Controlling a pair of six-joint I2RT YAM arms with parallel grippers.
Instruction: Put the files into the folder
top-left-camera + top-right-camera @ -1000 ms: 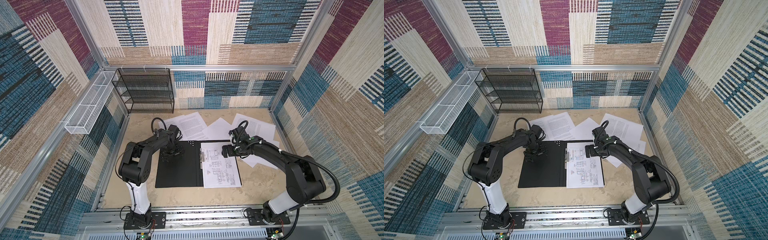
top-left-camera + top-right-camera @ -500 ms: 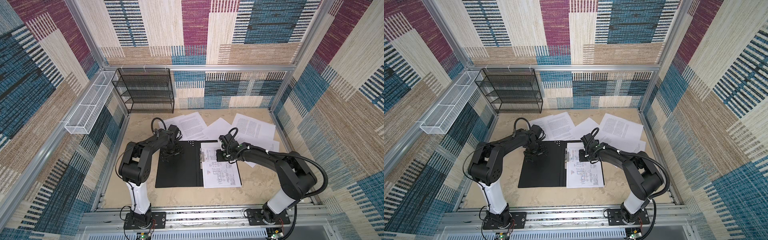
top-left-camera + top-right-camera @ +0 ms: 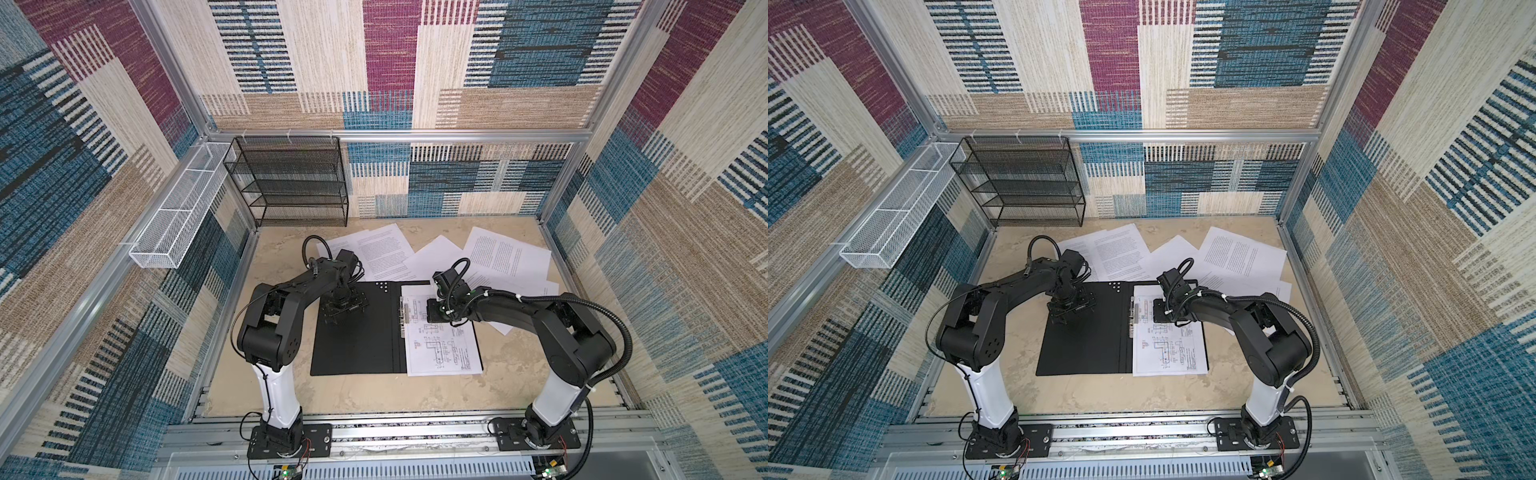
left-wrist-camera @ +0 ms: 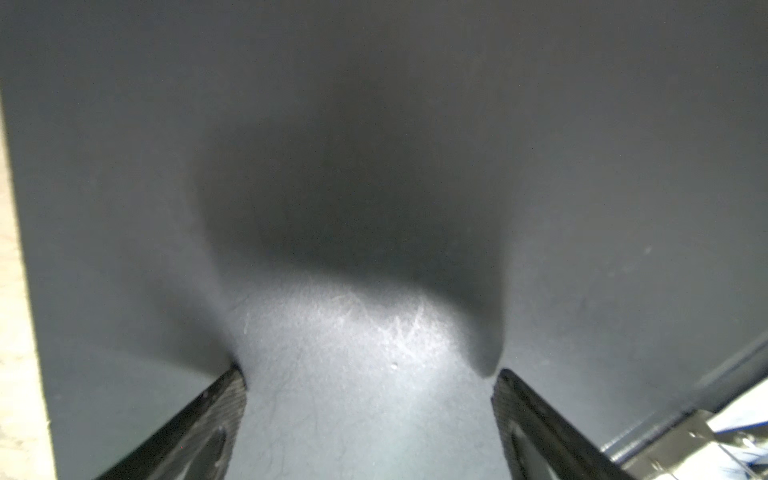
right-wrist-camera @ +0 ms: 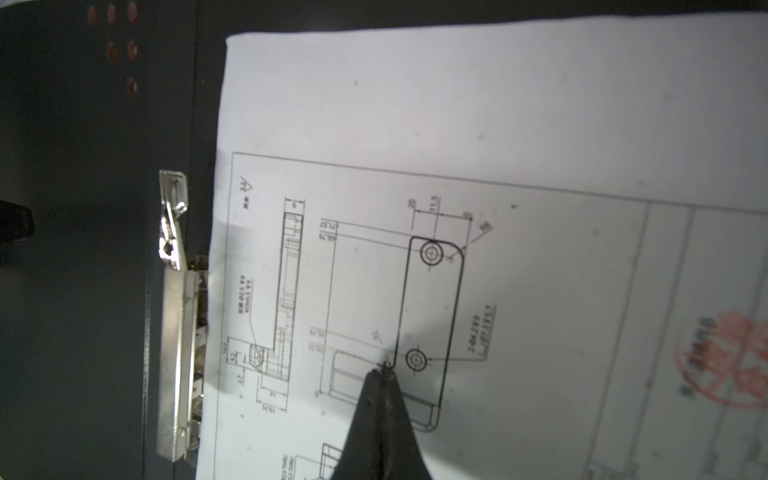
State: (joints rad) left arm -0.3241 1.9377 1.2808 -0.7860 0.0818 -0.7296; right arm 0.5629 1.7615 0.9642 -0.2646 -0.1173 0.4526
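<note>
- Right gripper (image 3: 435, 311), in a top view, rests on the drawing sheet (image 3: 444, 353) inside the folder (image 3: 353, 345). The loose text sheets (image 3: 503, 253) lie from its ten to its three o'clock, some close behind the left gripper (image 3: 343, 307).
- Left wrist view: the fingers are spread apart, resting on the folder's black inside.
- Right wrist view: the right gripper is pinched together and empty, its tip on the drawing, with the spine clip (image 5: 174, 316) just beside the sheet's edge.

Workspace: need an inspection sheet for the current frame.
Surface: beige tabletop, mottled.
Job's things: folder open, black inside up; drawing sheet on its right half beside the metal spine clip; text sheets loose behind the folder, overlapping.
Clutter: nothing seen.
End effectors: left end effector open, tips on the folder's left flap; right end effector shut, tip on the drawing sheet.
Cables: cable loops at both wrists; corrugated hose along the right arm.
Surroundings: black mesh rack and white mesh basket at back left; patterned walls.
</note>
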